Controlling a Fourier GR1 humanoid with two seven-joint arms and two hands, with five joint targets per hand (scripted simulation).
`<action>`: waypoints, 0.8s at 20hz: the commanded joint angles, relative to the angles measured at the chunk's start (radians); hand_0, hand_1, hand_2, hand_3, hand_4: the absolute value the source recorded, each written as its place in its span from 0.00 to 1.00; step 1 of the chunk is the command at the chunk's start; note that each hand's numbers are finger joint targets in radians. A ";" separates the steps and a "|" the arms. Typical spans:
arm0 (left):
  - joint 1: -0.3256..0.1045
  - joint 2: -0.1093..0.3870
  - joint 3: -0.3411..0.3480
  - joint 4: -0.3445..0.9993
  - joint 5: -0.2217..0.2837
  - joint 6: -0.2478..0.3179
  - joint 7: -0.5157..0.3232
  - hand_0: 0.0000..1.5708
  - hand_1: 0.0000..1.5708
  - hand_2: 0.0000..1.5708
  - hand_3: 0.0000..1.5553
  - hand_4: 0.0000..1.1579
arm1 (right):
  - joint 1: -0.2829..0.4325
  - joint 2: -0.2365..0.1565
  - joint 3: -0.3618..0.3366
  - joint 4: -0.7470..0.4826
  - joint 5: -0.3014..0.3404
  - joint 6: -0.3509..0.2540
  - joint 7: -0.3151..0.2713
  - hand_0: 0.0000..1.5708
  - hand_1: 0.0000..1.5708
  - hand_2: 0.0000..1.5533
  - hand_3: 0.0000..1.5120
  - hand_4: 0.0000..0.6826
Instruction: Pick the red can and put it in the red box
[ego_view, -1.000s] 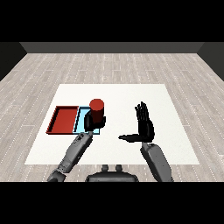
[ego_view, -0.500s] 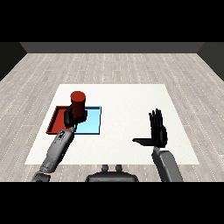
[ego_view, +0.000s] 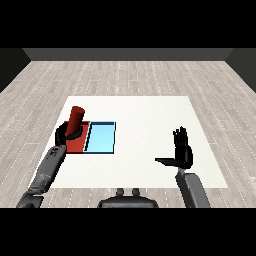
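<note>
The red can (ego_view: 76, 119) is tilted and held over the red tray (ego_view: 76, 144) at the table's left side. My left hand (ego_view: 65, 132) is curled round the can's lower part, which hides the can's base. My right hand (ego_view: 182, 151) hovers over the right part of the table with straight fingers pointing up and the thumb stretched to the left; it holds nothing.
A light blue tray (ego_view: 101, 138) lies right beside the red tray, on its right. The white table (ego_view: 145, 117) stretches across the middle, with a wooden floor beyond it.
My left hand has carried the can leftward, from above the light blue tray to above the red tray. My right hand has drawn back to the right and nearer to me.
</note>
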 joint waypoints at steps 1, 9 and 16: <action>-0.064 0.023 -0.003 0.268 -0.066 -0.003 0.023 1.00 1.00 0.99 0.94 0.91 | -0.033 0.017 -0.004 0.032 0.001 -0.004 -0.002 0.00 0.00 0.00 0.00 0.00; -0.183 0.007 -0.017 0.641 -0.135 -0.049 0.099 0.00 0.00 0.00 0.00 0.62 | -0.074 -0.007 -0.058 0.173 0.010 0.046 -0.079 0.00 0.00 0.00 0.00 0.00; -0.250 -0.014 -0.056 0.785 -0.190 -0.210 0.080 0.00 0.00 0.00 0.00 0.48 | -0.159 0.024 -0.048 0.201 0.013 0.023 -0.044 0.00 0.00 0.00 0.00 0.00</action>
